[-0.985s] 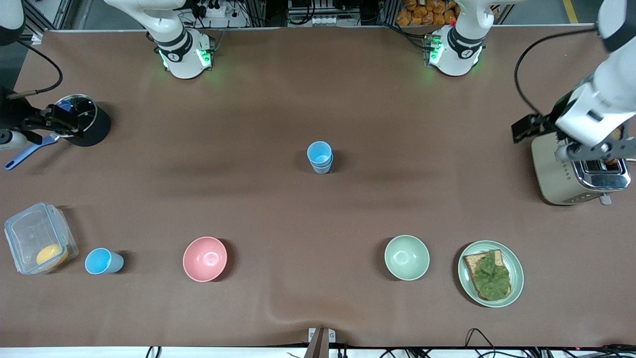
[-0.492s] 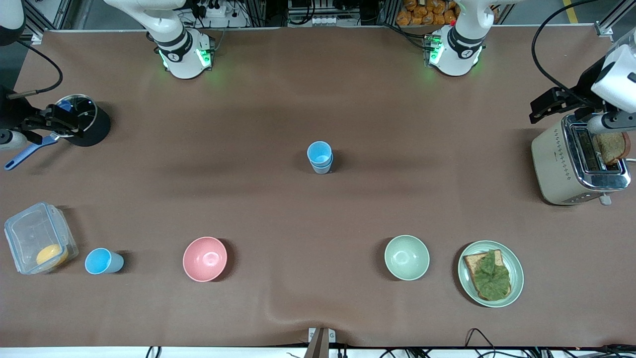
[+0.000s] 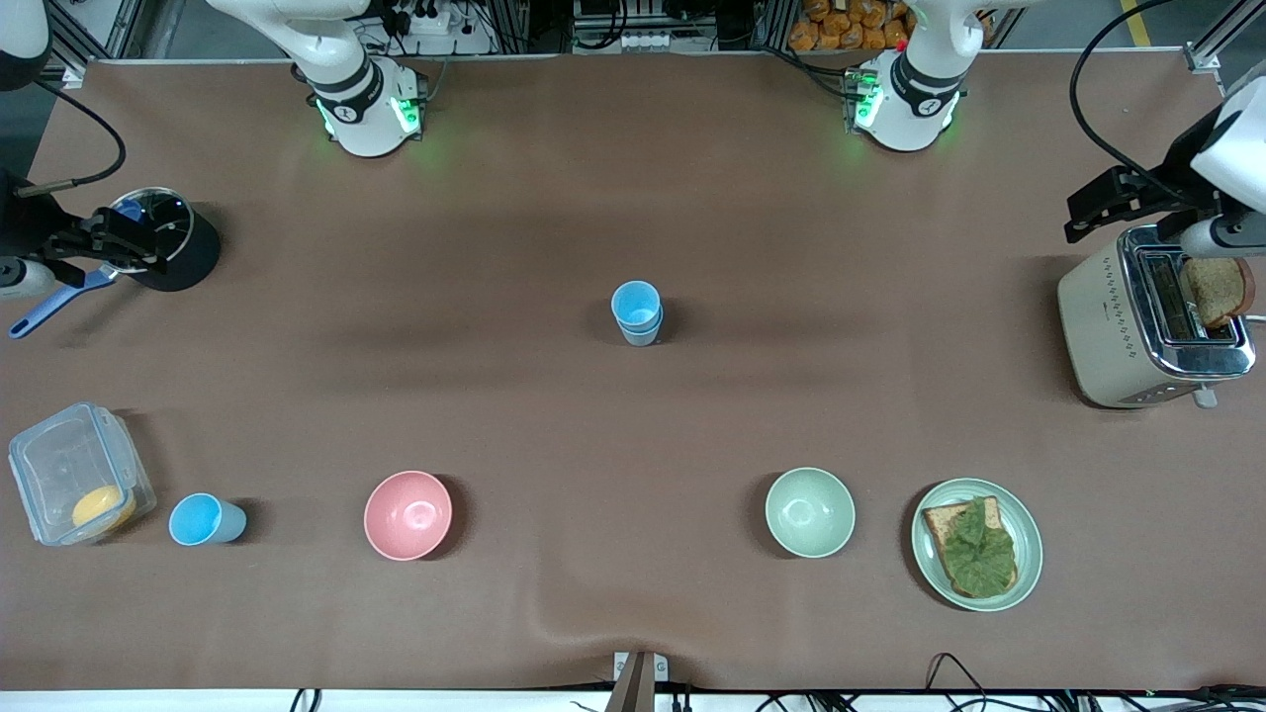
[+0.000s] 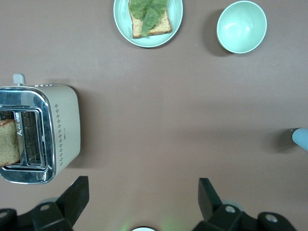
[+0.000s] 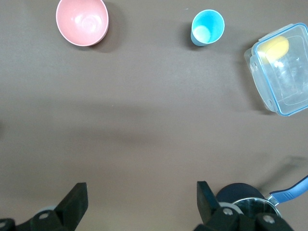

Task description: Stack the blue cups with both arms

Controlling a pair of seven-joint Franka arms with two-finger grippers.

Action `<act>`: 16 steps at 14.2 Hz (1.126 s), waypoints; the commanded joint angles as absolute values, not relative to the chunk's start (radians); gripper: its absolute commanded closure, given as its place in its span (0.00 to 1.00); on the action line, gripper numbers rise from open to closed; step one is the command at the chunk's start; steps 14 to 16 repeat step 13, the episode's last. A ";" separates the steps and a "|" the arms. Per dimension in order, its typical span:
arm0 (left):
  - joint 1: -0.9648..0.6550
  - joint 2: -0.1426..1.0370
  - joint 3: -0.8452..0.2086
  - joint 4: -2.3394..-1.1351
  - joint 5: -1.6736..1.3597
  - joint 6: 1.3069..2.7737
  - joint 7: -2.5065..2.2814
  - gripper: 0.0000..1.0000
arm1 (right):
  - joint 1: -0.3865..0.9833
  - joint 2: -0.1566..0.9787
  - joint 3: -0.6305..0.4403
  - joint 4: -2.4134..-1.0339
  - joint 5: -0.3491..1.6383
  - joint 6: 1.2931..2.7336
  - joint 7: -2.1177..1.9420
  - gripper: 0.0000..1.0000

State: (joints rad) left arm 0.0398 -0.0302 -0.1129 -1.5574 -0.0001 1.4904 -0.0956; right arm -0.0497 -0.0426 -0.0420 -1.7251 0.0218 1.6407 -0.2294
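Two blue cups [image 3: 637, 311] stand nested upright at the table's middle; their edge shows in the left wrist view [image 4: 301, 139]. A third blue cup [image 3: 204, 519] stands alone near the front camera toward the right arm's end, beside a clear box, and also shows in the right wrist view [image 5: 208, 27]. My left gripper [image 4: 142, 195] is open and empty, up over the table next to the toaster. My right gripper [image 5: 139, 197] is open and empty, up over the table next to the black pot.
A pink bowl [image 3: 407, 514] and a pale green bowl [image 3: 809, 511] stand nearer the front camera than the nested cups. A plate [image 3: 1029, 554] holds toast with greens. A toaster [image 3: 1118, 326] holds bread. The clear box [image 3: 74, 473] holds something yellow. A black pot [image 3: 188, 257] stands toward the right arm's end.
My left arm has lifted off the toaster and drawn back toward the table's end, uncovering the bread in the slot. The right arm and the cups have not moved.
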 commanded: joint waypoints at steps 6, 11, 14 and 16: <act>0.054 -0.038 -0.117 -1.569 -0.003 1.496 -0.064 0.00 | -0.038 -0.052 -0.044 -1.723 0.005 1.632 -0.230 0.00; 0.052 -0.041 -0.121 -1.577 -0.003 1.496 -0.066 0.00 | -0.038 -0.052 -0.044 -1.723 0.005 1.632 -0.230 0.00; 0.051 -0.043 -0.121 -1.578 -0.003 1.496 -0.069 0.00 | -0.038 -0.051 -0.045 -1.723 0.005 1.632 -0.230 0.00; 0.051 -0.043 -0.121 -1.578 -0.003 1.496 -0.069 0.00 | -0.038 -0.051 -0.045 -1.723 0.005 1.632 -0.230 0.00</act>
